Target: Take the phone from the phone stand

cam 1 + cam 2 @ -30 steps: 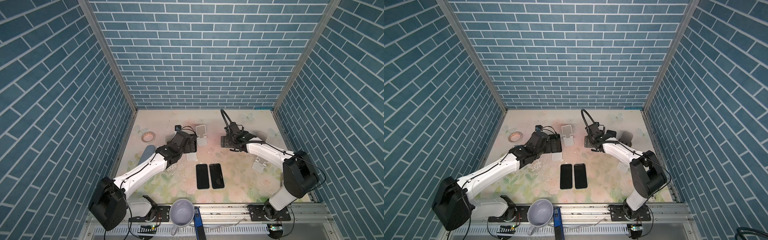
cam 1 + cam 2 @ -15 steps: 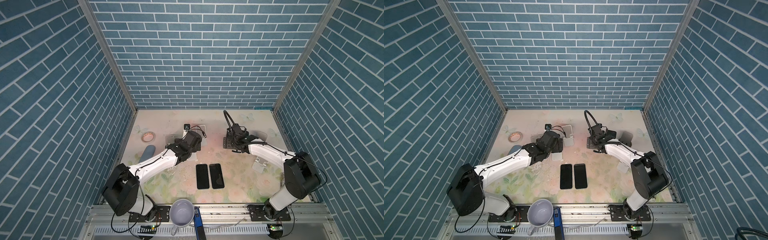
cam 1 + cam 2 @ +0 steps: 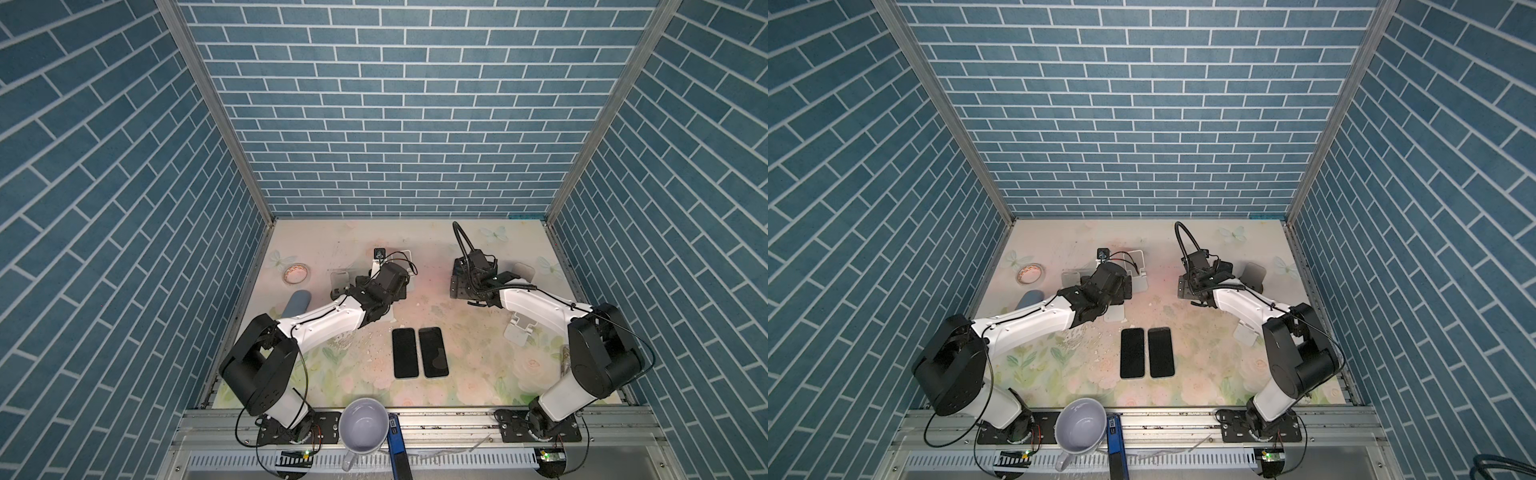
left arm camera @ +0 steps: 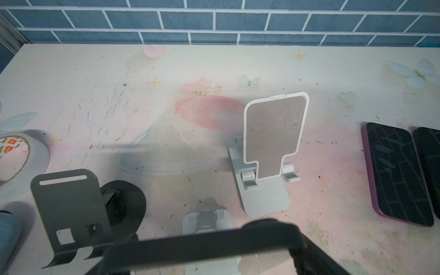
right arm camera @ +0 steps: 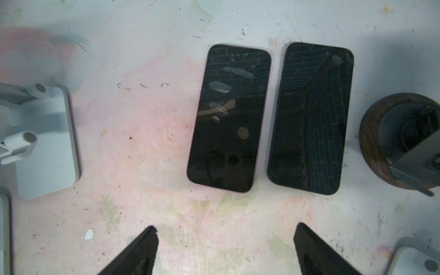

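Closing from here is looking risky. The left tool is holding its jaws wide around a dark edge that I am taking for the phone, which seems to be leaning on the white stand beneath it. If the fingers are catching only the top corners, the phone may be slipping free. It may also be dragging the light stand along and tipping it towards the grey stand just to the left. The left arm is reaching low from the near left, its wrist tilting down and facing far. Two more phones are lying flat, side by side, near the middle of the bench. The right tool is hanging open and empty right of the middle, facing them.
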Robot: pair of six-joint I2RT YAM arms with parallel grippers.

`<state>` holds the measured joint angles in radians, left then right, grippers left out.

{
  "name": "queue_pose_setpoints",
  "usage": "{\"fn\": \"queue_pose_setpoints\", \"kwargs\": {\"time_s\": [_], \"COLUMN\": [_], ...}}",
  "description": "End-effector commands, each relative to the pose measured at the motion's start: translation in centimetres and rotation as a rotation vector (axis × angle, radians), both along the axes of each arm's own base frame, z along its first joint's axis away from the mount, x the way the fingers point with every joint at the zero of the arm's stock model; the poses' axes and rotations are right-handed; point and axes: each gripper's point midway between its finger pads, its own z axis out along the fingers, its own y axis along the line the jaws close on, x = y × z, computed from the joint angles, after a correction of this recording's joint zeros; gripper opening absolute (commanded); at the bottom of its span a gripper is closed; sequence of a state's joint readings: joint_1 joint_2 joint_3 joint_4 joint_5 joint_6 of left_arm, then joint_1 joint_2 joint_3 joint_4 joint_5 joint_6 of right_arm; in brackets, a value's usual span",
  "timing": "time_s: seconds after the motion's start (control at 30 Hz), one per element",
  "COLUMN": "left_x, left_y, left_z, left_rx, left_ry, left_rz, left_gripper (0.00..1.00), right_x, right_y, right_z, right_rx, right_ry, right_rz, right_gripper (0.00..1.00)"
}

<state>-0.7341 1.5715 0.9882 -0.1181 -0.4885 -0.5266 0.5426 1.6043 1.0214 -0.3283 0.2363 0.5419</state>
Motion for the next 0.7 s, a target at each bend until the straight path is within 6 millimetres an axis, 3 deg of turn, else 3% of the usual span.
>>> {"fn": "queue_pose_setpoints", "kwargs": {"time_s": [0.0, 0.2, 0.37, 0.67], "left_x": [0.77, 0.89, 0.88, 0.36], "left_y": [-0.58, -0.65, -0.63, -0.36], "left_z": [0.7, 0.08, -0.05, 0.52], "left_rx": [-0.011, 0.011, 0.016, 0.021], "left_ry": [-0.039, -0.042, -0.043, -0.048], "left_rz": [0.016, 0.034, 0.04, 0.044], "left_gripper": [1.0, 0.98, 0.77, 0.65], "right_x": [-0.55, -0.55, -0.5, -0.56], "right_y": [-0.67, -1.07, -1.31, -1.4], "right_z": [0.03, -0.18, -0.36, -0.71], "right_rx": [0.012, 0.008, 0.011, 0.017], "right_ry": [0.001, 0.006, 0.012, 0.025], "right_rz": [-0.007, -0.007, -0.011, -0.012], "right_gripper": [0.9, 0.91, 0.91, 0.91]}}
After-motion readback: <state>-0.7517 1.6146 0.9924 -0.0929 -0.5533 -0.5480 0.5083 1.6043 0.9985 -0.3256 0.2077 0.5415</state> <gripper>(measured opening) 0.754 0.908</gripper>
